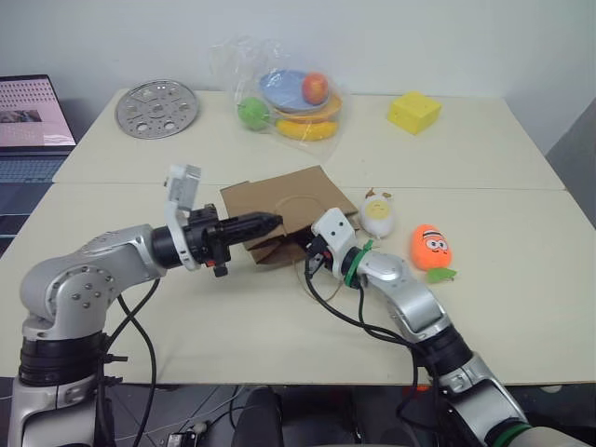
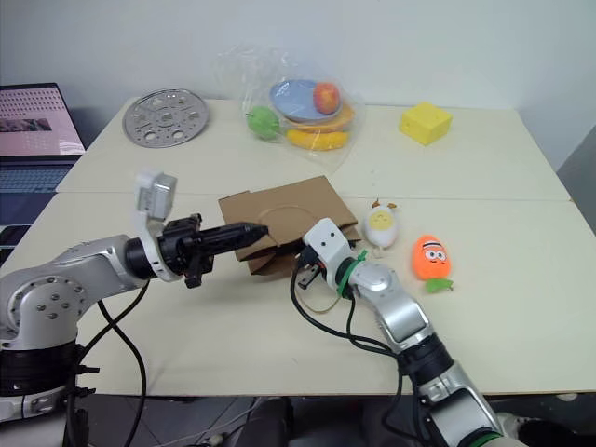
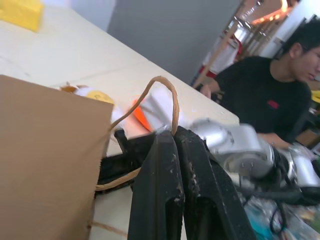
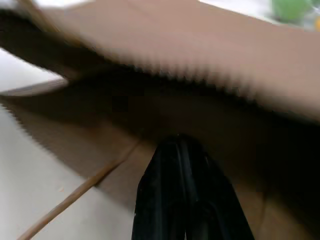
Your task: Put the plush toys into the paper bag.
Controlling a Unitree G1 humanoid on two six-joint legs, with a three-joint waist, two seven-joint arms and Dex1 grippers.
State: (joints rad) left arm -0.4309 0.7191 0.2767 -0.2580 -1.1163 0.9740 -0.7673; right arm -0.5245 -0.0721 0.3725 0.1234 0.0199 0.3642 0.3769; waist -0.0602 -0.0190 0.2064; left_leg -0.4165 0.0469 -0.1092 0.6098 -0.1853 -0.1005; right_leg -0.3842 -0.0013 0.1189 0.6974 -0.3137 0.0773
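Left gripper (image 3: 176, 145) clamps the paper bag's (image 1: 284, 207) handle; right gripper (image 4: 181, 150) jaws together at its mouth. Risk: the lifted handle tears, or the bag collapses.

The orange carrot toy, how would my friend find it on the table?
Look at the brown paper bag lying mid-table. Past its right side sits a white egg toy, then the carrot toy. It alone is bright orange, with eyes and green leaves.
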